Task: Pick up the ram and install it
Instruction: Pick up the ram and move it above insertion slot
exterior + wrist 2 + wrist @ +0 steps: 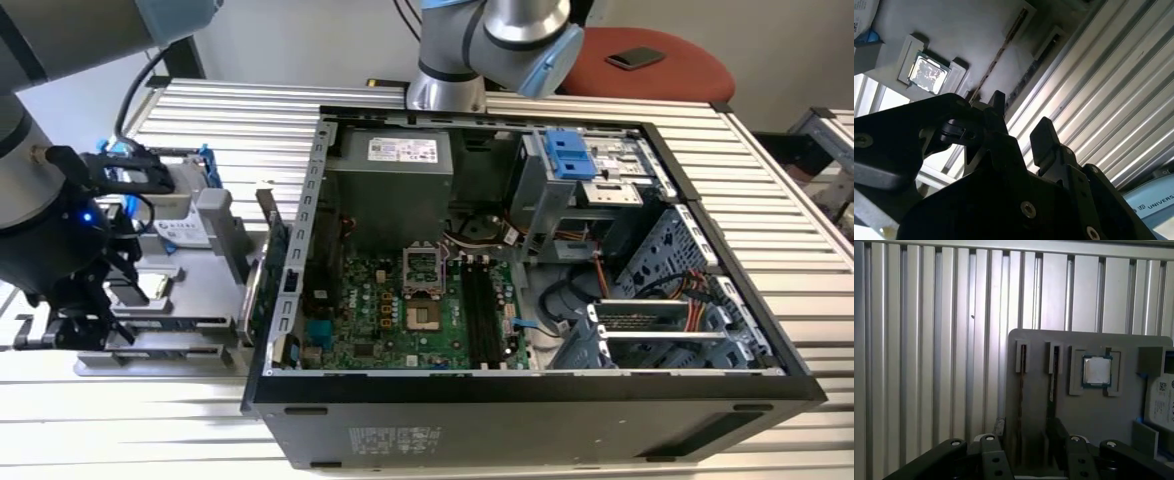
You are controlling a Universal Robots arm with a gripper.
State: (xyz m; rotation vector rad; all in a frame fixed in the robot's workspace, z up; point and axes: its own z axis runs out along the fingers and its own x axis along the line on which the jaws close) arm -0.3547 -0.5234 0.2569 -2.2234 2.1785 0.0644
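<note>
At the exterior view's left the arm hangs over a grey holder (pixel 174 350) that stands by that edge of the desk (pixel 787 200); the gripper (pixel 74 325) is low above the holder, its claw spread with nothing between the fingers (pixel 1043 134); in the first wrist view the ram (pixel 1021 390) stands on edge in a slot of the holder, in line with the gap; a second strip (pixel 1052 385) stands in the neighbouring slot, a processor (pixel 1097 370) beside that, a hard drive (pixel 1160 400) past it; the open computer case (pixel 534 430) takes the desk's middle, its motherboard (pixel 400 310) showing; beyond the far corner at the exterior view's right stands a red stool (pixel 667 85).
</note>
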